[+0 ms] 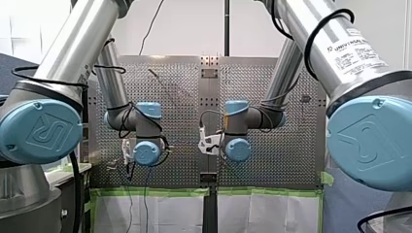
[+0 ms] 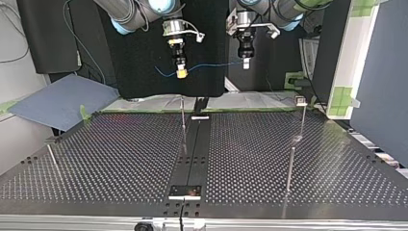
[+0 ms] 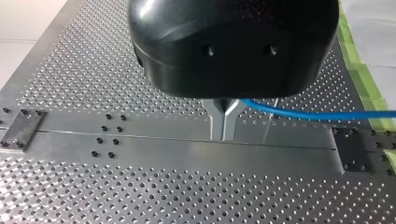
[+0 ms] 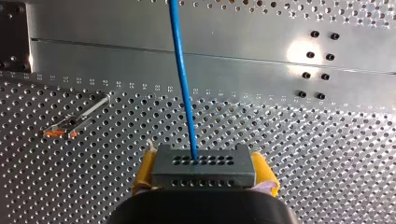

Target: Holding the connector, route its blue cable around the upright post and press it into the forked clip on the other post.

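Note:
My right gripper [image 4: 205, 186] is shut on the grey connector [image 4: 203, 168], which sits between its yellow pads [image 4: 144, 172]. The blue cable [image 4: 183, 79] leaves the connector and runs ahead over the table. In the top view it hangs between my right gripper [image 2: 181, 73] and my left gripper [image 2: 246, 62], both high above the far edge. My left gripper [image 3: 225, 136] has its metal fingers shut on the blue cable [image 3: 308, 114]. A thin upright post [image 2: 183, 126] stands near the middle rail. Another post with a small clip head [image 2: 300, 100] stands at the top view's right.
The perforated table [image 2: 120, 163] has a dark centre rail [image 2: 195, 149] with a plate [image 2: 184, 191] at the near end. More thin posts stand at the top view's right [image 2: 290, 168] and left [image 2: 53, 159]. Green tape [image 2: 144, 110] marks the far edge.

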Robot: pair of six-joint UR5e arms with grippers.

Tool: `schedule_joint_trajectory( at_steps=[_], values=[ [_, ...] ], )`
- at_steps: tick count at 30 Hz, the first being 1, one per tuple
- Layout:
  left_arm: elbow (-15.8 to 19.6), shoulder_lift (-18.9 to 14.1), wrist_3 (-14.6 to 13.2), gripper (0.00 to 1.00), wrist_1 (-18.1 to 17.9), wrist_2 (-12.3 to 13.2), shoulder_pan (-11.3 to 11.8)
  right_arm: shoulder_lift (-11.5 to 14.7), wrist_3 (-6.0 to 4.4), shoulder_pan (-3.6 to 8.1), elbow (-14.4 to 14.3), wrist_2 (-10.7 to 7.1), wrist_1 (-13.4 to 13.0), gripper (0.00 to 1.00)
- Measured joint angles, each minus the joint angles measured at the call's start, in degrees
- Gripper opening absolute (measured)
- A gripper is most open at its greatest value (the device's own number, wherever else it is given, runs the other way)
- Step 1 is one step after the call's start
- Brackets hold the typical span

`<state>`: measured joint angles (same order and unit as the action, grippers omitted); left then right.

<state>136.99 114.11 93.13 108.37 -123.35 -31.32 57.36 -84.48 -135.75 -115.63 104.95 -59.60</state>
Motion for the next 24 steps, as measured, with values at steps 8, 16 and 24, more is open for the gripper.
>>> schedule_joint_trajectory(
  at_steps=[8, 16, 24],
  values=[
    [0.0, 0.0, -0.1, 0.0, -0.1, 0.0, 0.0, -2.2, 0.08, -0.24, 0.2, 0.08, 0.6, 0.0],
    [0.0, 0.0, -0.1, 0.0, -0.1, 0.0, 0.0, -3.9, 0.09, -0.26, 0.3, 0.09, 0.7, 0.0],
    [0.0, 0.0, -0.1, 0.0, -0.1, 0.0, 0.0, -3.9, 0.09, -0.26, 0.3, 0.09, 0.7, 0.0]
  ],
)
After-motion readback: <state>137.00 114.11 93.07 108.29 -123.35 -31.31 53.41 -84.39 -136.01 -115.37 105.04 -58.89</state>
